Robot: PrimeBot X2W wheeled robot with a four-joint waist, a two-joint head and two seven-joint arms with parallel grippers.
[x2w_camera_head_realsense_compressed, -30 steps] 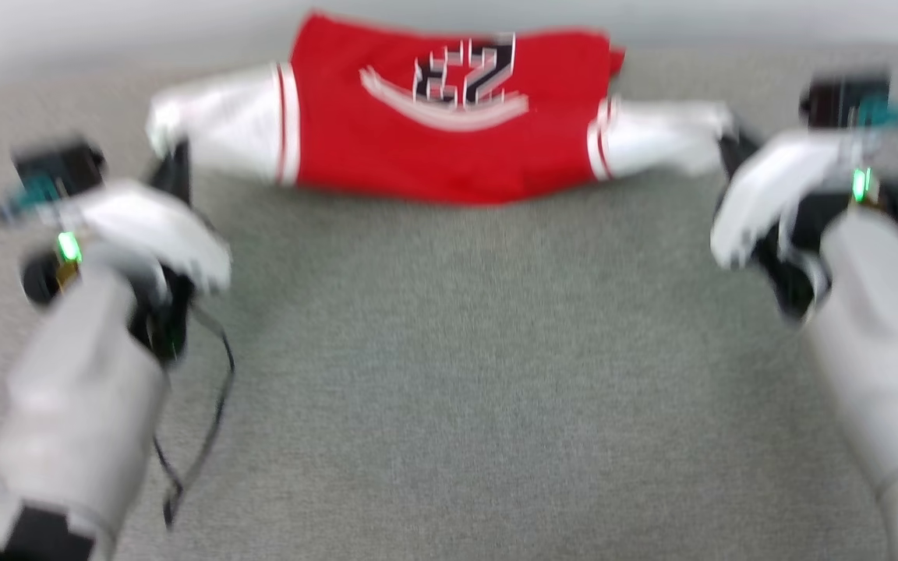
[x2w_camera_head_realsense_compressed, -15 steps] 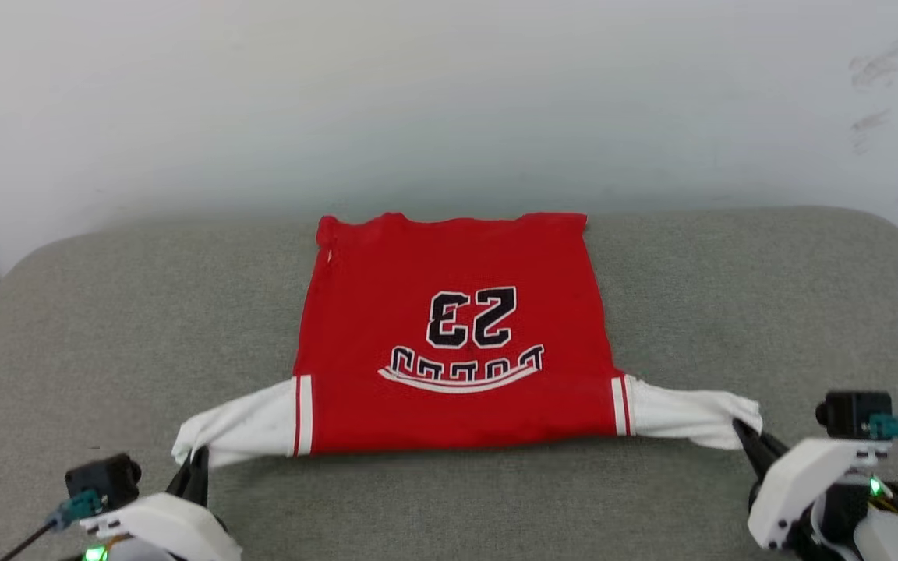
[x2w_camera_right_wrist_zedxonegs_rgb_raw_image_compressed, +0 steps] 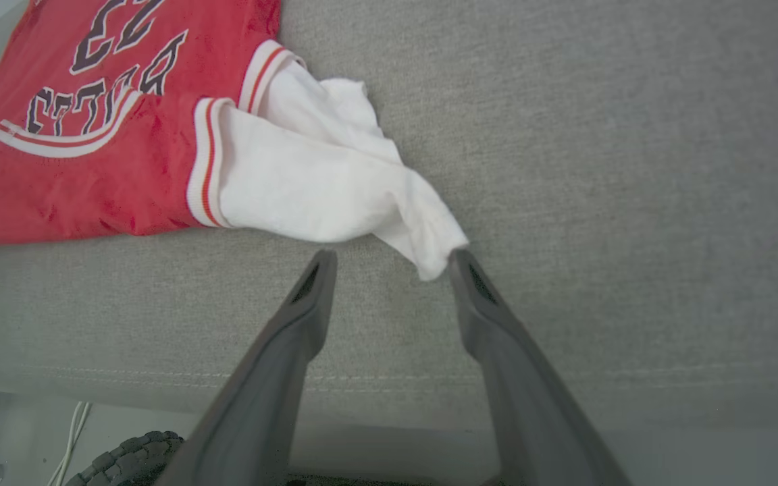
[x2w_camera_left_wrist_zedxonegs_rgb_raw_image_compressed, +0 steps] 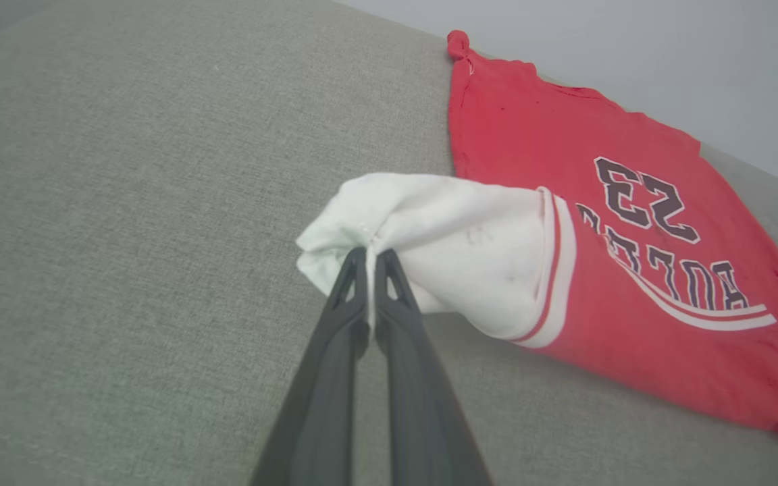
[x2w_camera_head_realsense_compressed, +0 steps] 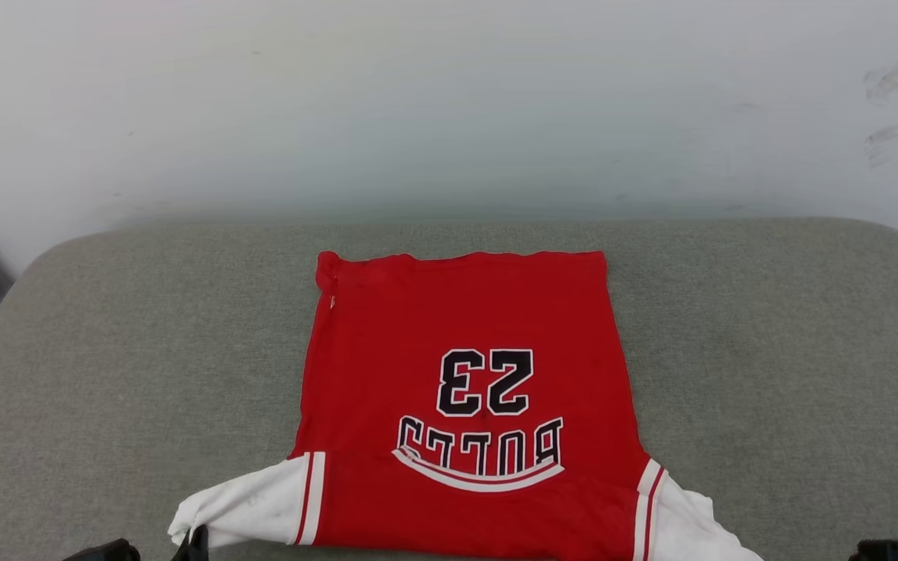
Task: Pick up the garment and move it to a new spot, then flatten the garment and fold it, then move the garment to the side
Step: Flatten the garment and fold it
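The garment [x2w_camera_head_realsense_compressed: 464,389] lies print-up on a grey upholstered cushion [x2w_camera_head_realsense_compressed: 106,351], its red body spread fairly flat out beyond both grippers and its white sleeves trailing back toward them. It looks a light, limp knit (nothing in it to hold a shape), so I'd expect it to drape and bunch and to drag over the coarse weave rather than slide. The sensible holds are the sleeve ends or shoulder corners, taken as a pair so the body pulls taut. The left gripper [x2w_camera_left_wrist_zedxonegs_rgb_raw_image_compressed: 370,253] has its two dark fingers pressed together on the bunched end of the left sleeve [x2w_camera_left_wrist_zedxonegs_rgb_raw_image_compressed: 456,236], which puckers into a cone right at the fingertips. The right gripper [x2w_camera_right_wrist_zedxonegs_rgb_raw_image_compressed: 392,258] stands with its jaws spread, holding nothing. The right sleeve [x2w_camera_right_wrist_zedxonegs_rgb_raw_image_compressed: 308,182] lies crumpled just ahead of it, the cuff's tip at the inner side of one finger. Red-and-white striped trim rings each sleeve seam.
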